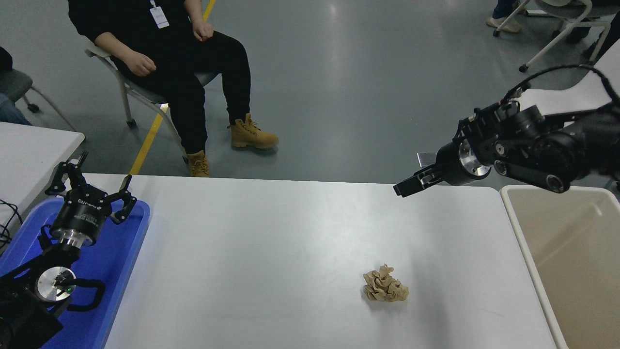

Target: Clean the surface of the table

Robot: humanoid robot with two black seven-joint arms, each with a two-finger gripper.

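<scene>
Head view gives us the large matte white table surface point(271, 252) with rounded corners, spreading across the middle of the scene from the lower left to the right. On it, toward the near right, lies a crumpled ball of tan brown paper point(385, 289), alone, with bare tabletop on all sides and nothing standing between it and either arm. Our right gripper point(406, 187) hangs above the far right part of the tabletop, well apart from the paper, pointing left and slightly down; we see it nearly edge-on as one dark wedge, so we cannot tell whether its claw is released or clenched. Our left gripper point(92, 186) sits at the lower left over a blue plastic tray point(127, 252), its claw spread wide and released, grasping nothing. The tray lies at the table's left end, and the left arm covers much of its inside. Just beside the table's right edge stands a beige plastic bin point(528, 252), cut off by the frame at right and bottom. A smaller white table point(29, 155) is partly in view at the far left. Beyond the table a person in black clothes and tan boots point(184, 63) sits on a chair, head out of frame. More chairs point(557, 29) and feet are cut off at the top right.
</scene>
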